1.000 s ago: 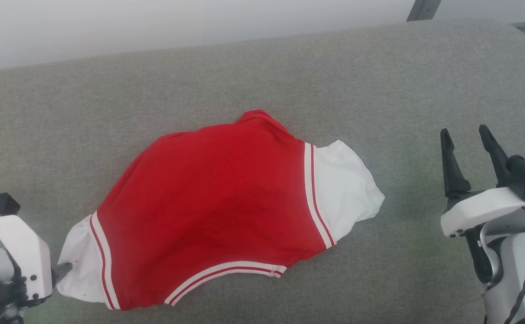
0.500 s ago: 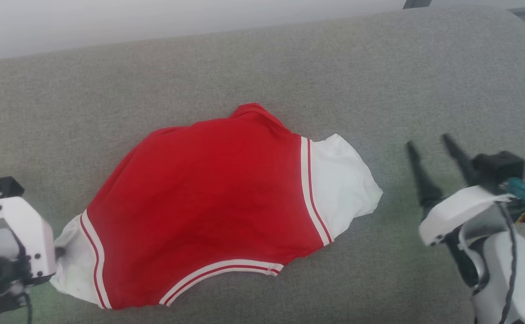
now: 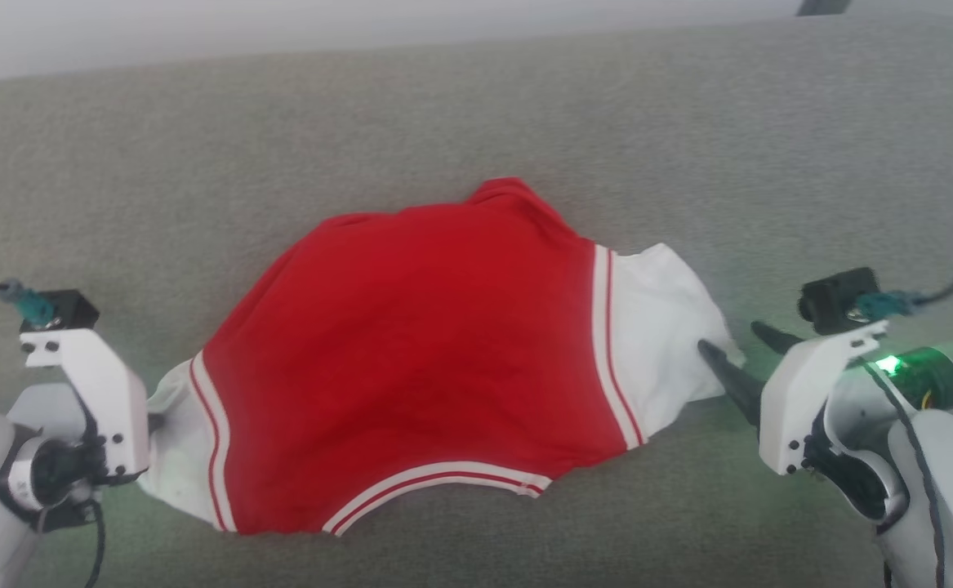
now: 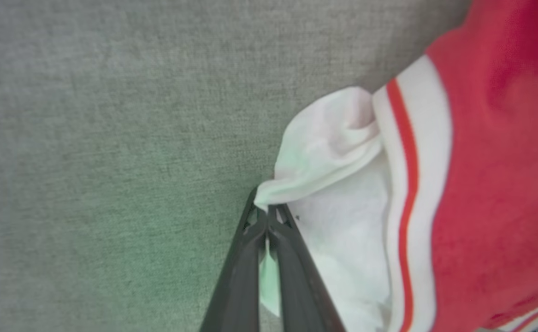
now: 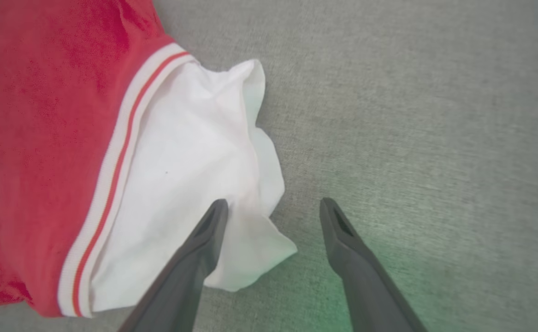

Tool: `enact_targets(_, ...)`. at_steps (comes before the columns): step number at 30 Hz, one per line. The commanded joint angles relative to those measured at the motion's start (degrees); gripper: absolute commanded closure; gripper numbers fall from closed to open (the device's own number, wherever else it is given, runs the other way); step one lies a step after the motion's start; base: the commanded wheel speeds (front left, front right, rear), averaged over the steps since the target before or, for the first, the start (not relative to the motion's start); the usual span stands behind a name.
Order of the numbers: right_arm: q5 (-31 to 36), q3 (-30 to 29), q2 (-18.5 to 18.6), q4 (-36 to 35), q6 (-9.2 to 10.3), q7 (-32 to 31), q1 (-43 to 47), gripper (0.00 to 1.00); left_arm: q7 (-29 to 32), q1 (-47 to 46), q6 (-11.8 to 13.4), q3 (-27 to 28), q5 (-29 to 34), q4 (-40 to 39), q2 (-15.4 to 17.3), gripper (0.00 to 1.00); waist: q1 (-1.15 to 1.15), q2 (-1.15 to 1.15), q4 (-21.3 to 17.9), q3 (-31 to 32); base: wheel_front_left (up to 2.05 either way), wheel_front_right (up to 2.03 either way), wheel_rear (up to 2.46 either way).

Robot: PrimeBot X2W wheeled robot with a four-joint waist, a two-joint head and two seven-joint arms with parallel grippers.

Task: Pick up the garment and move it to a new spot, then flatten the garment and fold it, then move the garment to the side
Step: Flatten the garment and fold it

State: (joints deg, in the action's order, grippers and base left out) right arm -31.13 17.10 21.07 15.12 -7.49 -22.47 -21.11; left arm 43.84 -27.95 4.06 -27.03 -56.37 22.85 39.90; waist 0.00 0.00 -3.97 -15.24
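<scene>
The garment (image 3: 427, 367), a small red shirt with white sleeves and striped trim, lies spread on the grey fabric surface (image 3: 476, 122), plain side up. My left gripper (image 4: 265, 214) is shut on the edge of the white left sleeve (image 4: 324, 152), and the cloth bunches at its tips. In the head view the left gripper (image 3: 153, 419) sits at the garment's left end, its fingers mostly hidden by the white mount. My right gripper (image 5: 272, 205) is open at the right sleeve (image 5: 195, 152). One finger (image 5: 204, 240) lies over the sleeve's corner, the other over bare fabric. In the head view the right gripper (image 3: 729, 339) overlaps the sleeve's edge.
The grey fabric surface extends wide behind and to both sides of the garment. A pale wall (image 3: 280, 33) runs along its far edge. A green light (image 3: 892, 363) glows on my right wrist.
My left gripper has shut on the left sleeve. My right gripper has moved in to the right sleeve, still open. The head camera has shifted.
</scene>
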Motion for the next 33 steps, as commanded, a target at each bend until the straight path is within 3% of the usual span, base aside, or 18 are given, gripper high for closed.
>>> enact_targets(1, -0.08, 0.51, 0.22, 0.46, 0.0, -1.29, -0.87, 0.0, -0.12, -0.11, -0.71, -1.13, 0.14, 0.16, -2.21, 1.0, 0.0, 0.0, 0.84, -0.63, 0.0, 0.0, 0.0)
enact_targets(8, -1.78, 3.02, -0.26, 8.07, 0.01, -12.51, -3.14, 0.0, -1.38, -2.7, -1.62, -1.89, 0.9, 1.46, -4.28, 1.0, 0.0, 0.0, 2.93, -1.76, 0.0, 0.0, 0.0)
enact_targets(9, -2.12, 3.42, -0.62, 8.52, 0.01, -13.44, -3.35, 0.58, -1.64, -2.95, -1.61, -1.91, 0.98, 1.85, -4.5, 1.0, 0.0, 0.0, 3.12, -1.78, 0.0, 0.0, 0.0)
enact_targets(10, -1.95, 3.39, -0.61, 8.9, 0.01, -13.97, -3.82, 1.0, -1.98, -3.2, -1.76, -1.93, 1.12, 2.17, -4.66, 1.0, 0.0, 0.0, 3.29, -1.79, 0.0, 0.0, 0.0)
enact_targets(16, -3.65, -0.16, -0.68, 7.2, 0.0, -13.49, -7.16, 1.0, -2.87, -5.79, -1.39, -1.08, 1.94, 2.39, -3.61, 1.0, 0.0, 0.0, 3.84, -0.37, 0.0, 0.0, 0.0)
enact_targets(27, -8.05, -8.19, -2.3, -1.33, 0.0, -13.11, -16.47, 1.0, 2.1, -15.95, 0.23, 1.29, 2.71, -5.9, 1.19, 1.0, 0.0, 0.0, 3.5, 6.34, 0.0, 0.0, 0.0)
enact_targets(33, -6.34, -12.44, -5.14, 0.71, 0.0, -9.29, -25.91, 1.0, 2.79, -23.67, 0.05, 2.63, 4.0, -6.47, 2.23, 1.0, 0.0, 0.0, 2.7, 9.33, 0.0, 0.0, 0.0)
